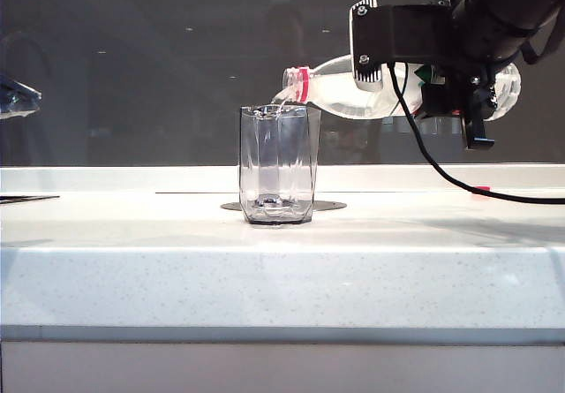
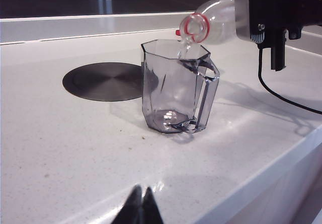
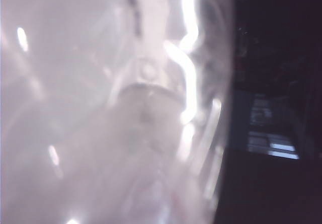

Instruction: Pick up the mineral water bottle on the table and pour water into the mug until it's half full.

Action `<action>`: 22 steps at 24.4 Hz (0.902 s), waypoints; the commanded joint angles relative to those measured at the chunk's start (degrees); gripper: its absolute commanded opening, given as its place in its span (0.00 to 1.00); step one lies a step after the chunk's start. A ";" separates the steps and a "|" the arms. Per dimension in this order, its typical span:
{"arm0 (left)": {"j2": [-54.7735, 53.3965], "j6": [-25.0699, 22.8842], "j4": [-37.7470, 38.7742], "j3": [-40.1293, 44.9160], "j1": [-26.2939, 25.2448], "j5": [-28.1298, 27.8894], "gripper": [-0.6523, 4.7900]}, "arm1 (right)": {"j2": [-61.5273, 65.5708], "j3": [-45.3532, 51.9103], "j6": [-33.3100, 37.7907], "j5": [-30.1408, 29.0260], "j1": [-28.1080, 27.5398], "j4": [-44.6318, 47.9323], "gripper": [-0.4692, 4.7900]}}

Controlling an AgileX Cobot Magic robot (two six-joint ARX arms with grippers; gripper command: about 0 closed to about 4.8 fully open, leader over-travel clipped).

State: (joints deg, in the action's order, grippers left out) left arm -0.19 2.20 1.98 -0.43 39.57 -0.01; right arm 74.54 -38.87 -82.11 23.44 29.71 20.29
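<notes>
The mineral water bottle (image 1: 335, 93) lies almost level in the air, its open mouth and red neck ring just over the rim of the mug (image 1: 276, 168). A thin trickle of water runs from the mouth into the mug. My right gripper (image 1: 446, 88) is shut on the bottle's body, above and to the right of the mug. The clear faceted mug (image 2: 173, 88) stands upright on the table (image 1: 132, 269), shows a handle, and holds very little water. The bottle (image 3: 126, 123) fills the right wrist view as a blur. My left gripper (image 2: 142, 204) is shut, empty, low over the table's front part.
A flat dark round disc (image 2: 103, 80) is set into the table just behind the mug. A black cable (image 1: 441, 168) hangs from the right arm down to the table. A small pink thing (image 1: 481, 189) lies at the back right. The table's front edge (image 2: 261, 173) is near my left gripper.
</notes>
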 commanded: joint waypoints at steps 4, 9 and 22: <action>-0.02 -0.11 -0.74 -0.15 0.02 0.22 0.11 | -0.50 -0.74 -2.38 3.69 0.35 4.24 0.44; -0.02 -0.11 -0.74 -0.15 0.02 0.20 0.11 | -0.50 -0.74 -3.67 3.98 0.35 4.26 0.44; -0.04 -0.11 -0.74 -0.15 0.02 0.20 0.11 | -0.50 -1.53 -4.94 5.03 0.33 5.40 0.44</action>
State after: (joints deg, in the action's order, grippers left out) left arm -0.19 2.20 1.98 -0.43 39.57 -0.01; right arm 74.52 -39.72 -87.42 28.27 30.00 22.79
